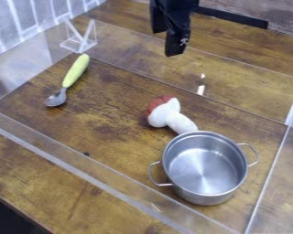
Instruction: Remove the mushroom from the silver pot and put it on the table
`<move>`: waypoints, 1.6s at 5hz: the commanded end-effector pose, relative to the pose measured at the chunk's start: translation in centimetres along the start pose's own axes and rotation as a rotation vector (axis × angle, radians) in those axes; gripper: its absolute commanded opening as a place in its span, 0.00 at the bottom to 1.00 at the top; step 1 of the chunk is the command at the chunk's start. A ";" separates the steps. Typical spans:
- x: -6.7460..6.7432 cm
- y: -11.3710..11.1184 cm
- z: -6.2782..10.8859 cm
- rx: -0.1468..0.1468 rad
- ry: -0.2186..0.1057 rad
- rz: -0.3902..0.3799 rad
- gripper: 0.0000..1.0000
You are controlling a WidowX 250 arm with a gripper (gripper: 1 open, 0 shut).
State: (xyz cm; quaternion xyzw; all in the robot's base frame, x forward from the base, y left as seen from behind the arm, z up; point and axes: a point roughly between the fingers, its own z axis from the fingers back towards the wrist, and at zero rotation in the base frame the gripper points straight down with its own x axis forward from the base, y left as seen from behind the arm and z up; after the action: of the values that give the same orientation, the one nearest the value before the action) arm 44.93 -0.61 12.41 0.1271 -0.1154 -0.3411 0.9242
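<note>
The mushroom (168,113) lies on its side on the table (113,114), its reddish-brown cap toward the upper left, just beyond the rim of the silver pot (205,166). Nothing sits inside the pot, and its pale inner bottom shows. My gripper (175,47) hangs high above the far part of the table, well clear of the mushroom and the pot. Its dark fingers point down and stand open with nothing between them.
A spoon with a yellow-green handle (69,79) lies at the left. Clear acrylic walls (63,146) run along the table's edges, with a small clear stand (78,37) at the far left corner.
</note>
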 end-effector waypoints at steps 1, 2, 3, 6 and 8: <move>-0.2 1.4 1.7 0.046 -0.039 0.002 1.00; -0.3 1.7 2.1 0.061 -0.049 -0.018 1.00; -0.2 2.1 1.4 0.064 -0.051 -0.020 1.00; -0.3 2.0 0.2 0.071 -0.076 -0.037 1.00; -0.3 2.1 1.0 0.093 -0.093 -0.061 1.00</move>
State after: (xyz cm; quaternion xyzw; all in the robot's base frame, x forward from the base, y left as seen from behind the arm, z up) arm 45.60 0.25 9.92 0.1377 -0.1271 -0.3823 0.9048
